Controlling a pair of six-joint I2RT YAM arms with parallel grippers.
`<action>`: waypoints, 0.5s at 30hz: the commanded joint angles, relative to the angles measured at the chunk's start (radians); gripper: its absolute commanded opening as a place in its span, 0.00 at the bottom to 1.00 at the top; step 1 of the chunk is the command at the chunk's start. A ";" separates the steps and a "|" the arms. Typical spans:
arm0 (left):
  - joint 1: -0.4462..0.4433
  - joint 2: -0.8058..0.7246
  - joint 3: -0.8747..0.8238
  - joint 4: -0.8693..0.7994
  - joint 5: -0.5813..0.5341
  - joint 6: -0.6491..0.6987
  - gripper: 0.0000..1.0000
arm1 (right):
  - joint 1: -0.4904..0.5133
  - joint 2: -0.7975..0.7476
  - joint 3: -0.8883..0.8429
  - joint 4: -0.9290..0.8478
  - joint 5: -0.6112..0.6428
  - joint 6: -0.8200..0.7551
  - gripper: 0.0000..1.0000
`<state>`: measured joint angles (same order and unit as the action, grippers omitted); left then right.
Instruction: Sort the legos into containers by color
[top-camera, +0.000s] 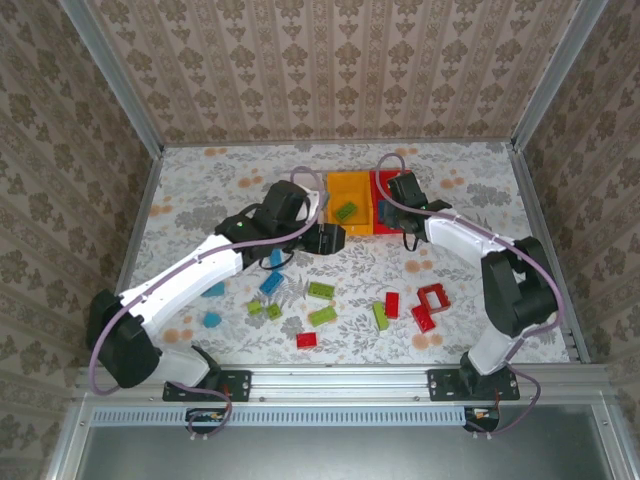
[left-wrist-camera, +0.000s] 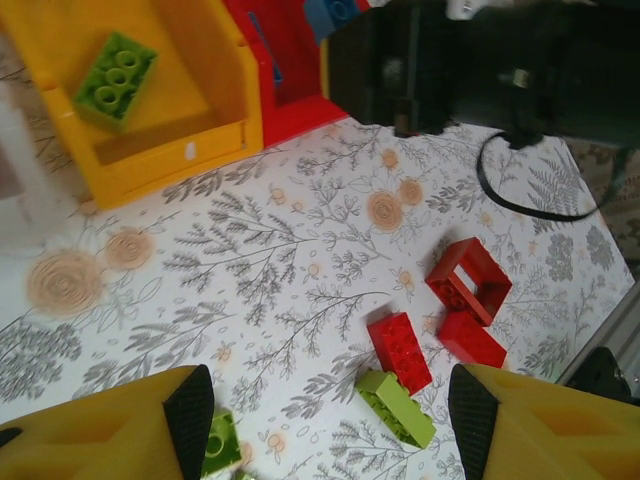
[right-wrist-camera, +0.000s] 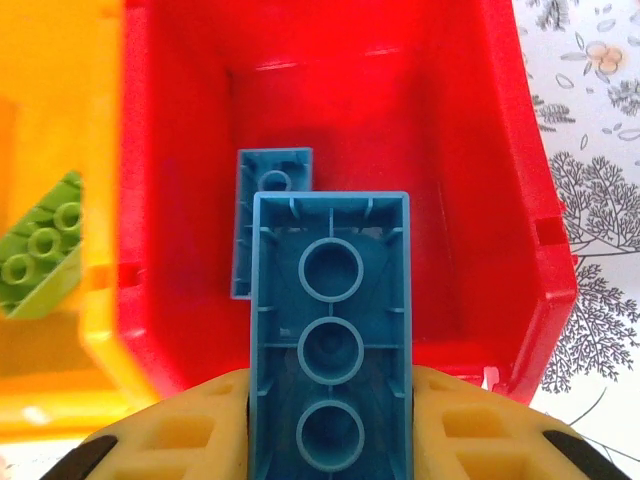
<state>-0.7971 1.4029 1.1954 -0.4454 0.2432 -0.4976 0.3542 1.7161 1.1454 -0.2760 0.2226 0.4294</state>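
The left gripper (left-wrist-camera: 330, 425) hangs over the table (left-wrist-camera: 250, 260) with its jaws apart and nothing between them. Below it lies a green brick (left-wrist-camera: 395, 408), just beside a red brick (left-wrist-camera: 400, 350), with the red frame (left-wrist-camera: 468, 280) a little farther on. In the top view, more unsorted bricks are scattered on the near table, among them blue bricks (top-camera: 271, 282).

Next comes the yellow bin (left-wrist-camera: 150, 160), holding one sorted green brick (left-wrist-camera: 115, 80). The red bin (right-wrist-camera: 520, 200) touches its right side, and a small blue brick (right-wrist-camera: 272, 220) lies on the floor of the red bin.

The right gripper (right-wrist-camera: 330, 410) is clamped on a blue brick (right-wrist-camera: 330, 300), hollow underside toward the wrist camera, above the near half of the red bin.

The step in hand looks like the drop: blue goes into the red bin and green into the yellow bin. The next move calls for the right jaws to part. The brick's near end may overhang the bin's near wall, so easing forward first seems wise. After that, the left gripper seems best placed for the green brick. It would have to descend and close across the brick's narrow sides without nudging the red brick.

No brand, label or writing can be read, and any marks on the studs are too small to tell.
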 joint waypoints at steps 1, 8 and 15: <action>-0.015 0.041 0.038 0.016 -0.006 0.056 0.67 | -0.022 0.051 0.070 -0.067 -0.029 0.058 0.31; -0.040 0.108 0.054 -0.057 -0.029 0.105 0.66 | -0.057 0.126 0.116 -0.089 -0.056 0.083 0.37; -0.044 0.108 0.013 -0.141 -0.051 0.182 0.67 | -0.045 0.106 0.143 -0.106 -0.052 0.073 0.63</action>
<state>-0.8364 1.5120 1.2228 -0.5163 0.2138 -0.3874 0.3012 1.8381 1.2579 -0.3481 0.1719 0.4988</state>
